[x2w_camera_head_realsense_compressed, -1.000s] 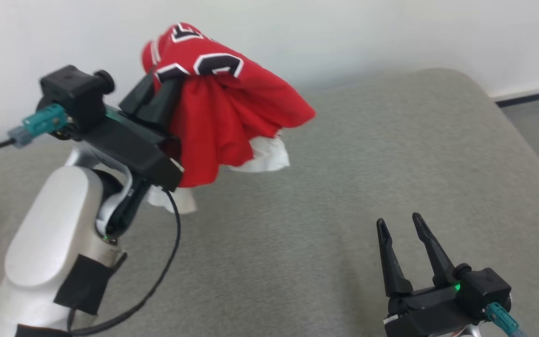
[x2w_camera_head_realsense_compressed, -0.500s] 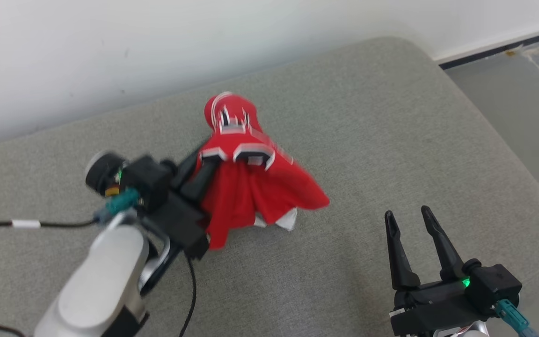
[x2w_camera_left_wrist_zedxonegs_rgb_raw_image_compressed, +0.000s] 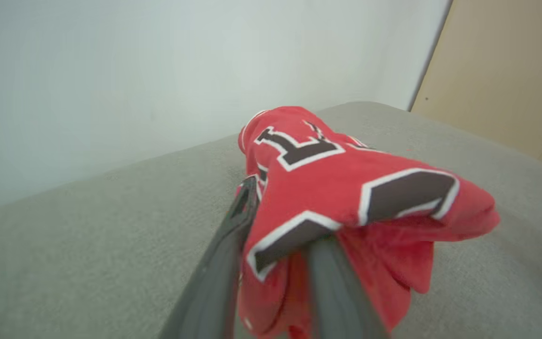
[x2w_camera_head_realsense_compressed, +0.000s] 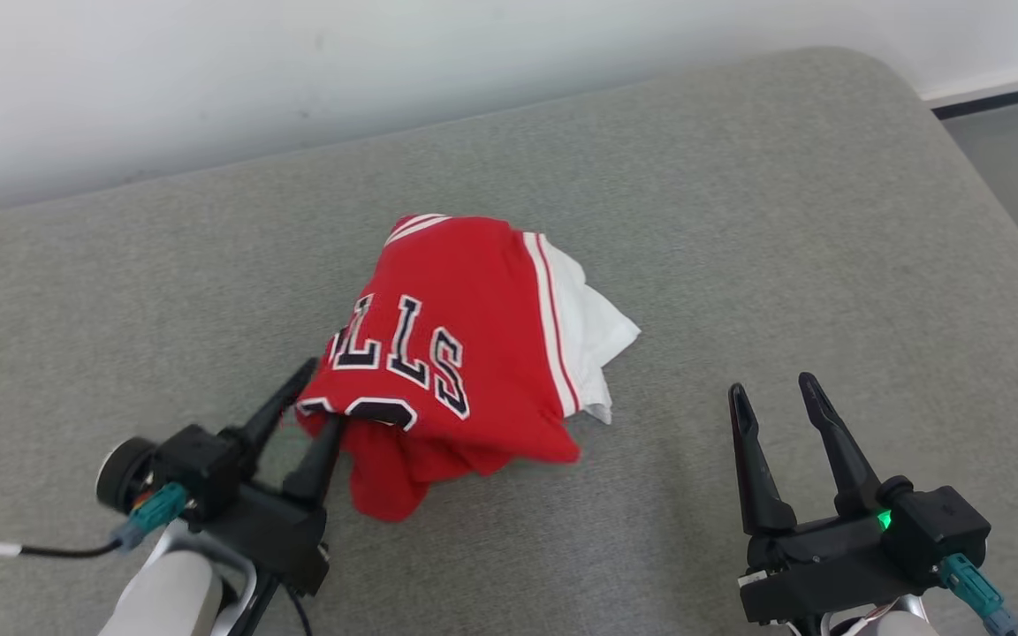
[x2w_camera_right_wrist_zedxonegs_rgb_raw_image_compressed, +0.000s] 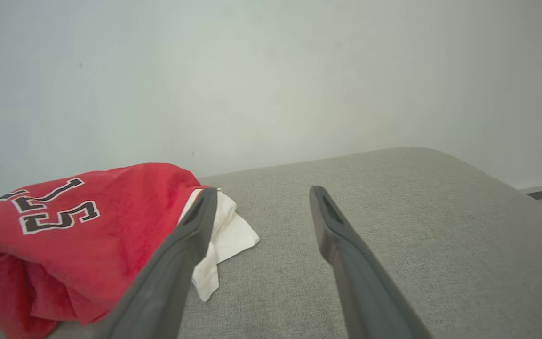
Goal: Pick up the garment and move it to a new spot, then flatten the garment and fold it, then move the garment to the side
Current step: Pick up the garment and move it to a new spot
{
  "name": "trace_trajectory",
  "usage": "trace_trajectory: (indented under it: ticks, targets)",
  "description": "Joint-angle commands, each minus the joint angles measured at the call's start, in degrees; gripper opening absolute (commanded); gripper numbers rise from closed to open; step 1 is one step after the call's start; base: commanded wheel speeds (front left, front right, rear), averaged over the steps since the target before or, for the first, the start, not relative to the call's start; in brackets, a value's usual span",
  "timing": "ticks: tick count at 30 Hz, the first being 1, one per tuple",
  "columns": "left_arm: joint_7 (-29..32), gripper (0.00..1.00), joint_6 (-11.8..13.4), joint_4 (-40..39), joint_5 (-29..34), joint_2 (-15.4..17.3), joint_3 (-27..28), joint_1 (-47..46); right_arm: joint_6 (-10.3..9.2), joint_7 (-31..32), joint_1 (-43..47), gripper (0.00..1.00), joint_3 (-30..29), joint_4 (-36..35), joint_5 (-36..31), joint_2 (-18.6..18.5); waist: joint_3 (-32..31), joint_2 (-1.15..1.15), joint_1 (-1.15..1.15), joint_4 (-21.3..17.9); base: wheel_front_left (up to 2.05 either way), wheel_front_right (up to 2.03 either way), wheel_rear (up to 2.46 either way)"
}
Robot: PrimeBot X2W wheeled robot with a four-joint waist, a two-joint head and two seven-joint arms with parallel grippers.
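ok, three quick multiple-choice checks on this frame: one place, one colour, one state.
1. Where is the jersey?
A) on the floor
B) heaped on the grey cushion
C) on a shelf

2. Colour of the lettering?
A) black, white-edged
B) yellow
C) green

3. State of the right claw?
A) shut on the jersey
B) shut on a cable
C) open, empty

Key: B, it lies on the cushion in the head view; A, dark letters carry white outlines; C, its fingers stand apart with nothing between them.
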Motion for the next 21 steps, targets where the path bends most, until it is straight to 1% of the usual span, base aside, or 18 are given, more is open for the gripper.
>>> trace_trajectory:
  ticks: [1, 6, 8, 9, 12, 16, 21]
  targets:
    - [-0.25, 1.0, 0.23, -0.54, 0.57, 0.05, 1.04, 1.86, -0.06, -0.01, -0.3, 1.0, 0.14, 0.05, -0.03, -0.18, -0.33, 0.0, -0.01, 1.56, 0.0, 0.0, 0.0]
    - [-0.25, 1.0, 0.77, -3.91, 1.52, -1.38, 5.44, 7.89, -0.06, -0.01, 0.8, 1.0, 0.68, 0.48, 0.42, -0.33, -2.56, 0.0, -0.01, 4.04, 0.0, 0.0, 0.0]
    - [-0.25, 1.0, 1.36, -5.5, 1.95, -2.17, 7.27, 10.16, -0.06, -0.01, 1.29, 1.0, 0.98, 0.61, 0.53, -0.5, -3.66, 0.0, -0.01, 5.13, 0.0, 0.0, 0.0]
    - [-0.26, 1.0, 2.03, -7.39, 2.61, -3.25, 8.92, 12.82, -0.06, -0.01, 1.63, 1.0, 1.18, 0.72, 0.78, -0.63, -4.83, 0.0, -0.01, 6.18, 0.0, 0.0, 0.0]
    - [-0.25, 1.0, 3.33, -10.58, 3.89, -4.8, 11.64, 16.68, -0.06, -0.01, 2.36, 1.0, 1.41, 0.89, 0.94, -0.77, -6.52, 0.0, -0.01, 7.72, 0.0, 0.0, 0.0]
    - [-0.26, 1.0, 3.72, -16.07, 5.71, -7.45, 15.26, 21.24, -0.06, -0.01, 3.08, 1.0, 2.16, 1.04, 0.96, -1.13, -8.34, 0.0, -0.01, 9.53, 0.0, 0.0, 0.0]
    - [-0.25, 1.0, 4.26, -20.61, 8.24, -10.04, 19.64, 26.38, -0.06, -0.01, 4.26, 1.0, 2.61, 1.17, 0.94, -1.27, -9.92, 0.0, -0.01, 10.61, 0.0, 0.0, 0.0]
